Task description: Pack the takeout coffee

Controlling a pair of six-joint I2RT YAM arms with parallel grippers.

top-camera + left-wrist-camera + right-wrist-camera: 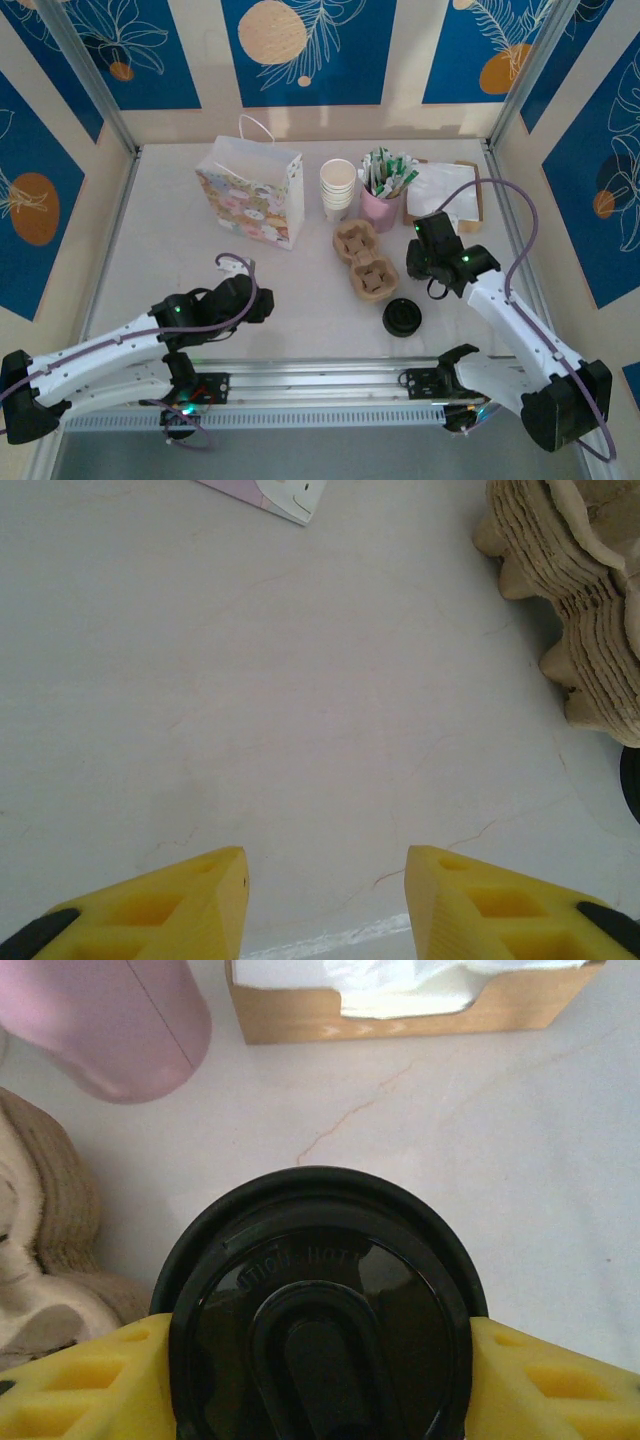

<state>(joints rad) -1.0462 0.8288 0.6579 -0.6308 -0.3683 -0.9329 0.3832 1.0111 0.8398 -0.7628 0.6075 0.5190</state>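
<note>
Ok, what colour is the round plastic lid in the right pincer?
Glossy black, with raised lettering. The round plastic lid shows best in the right wrist view.

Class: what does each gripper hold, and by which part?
The right gripper holds a black cup lid by opposite sides of its rim. The left gripper is open and holds nothing.

Robotics lab booth: aluminium frame posts [85,70], printed blue backdrop panels [130,40], base rail [320,385] at table [170,250] edge.
</note>
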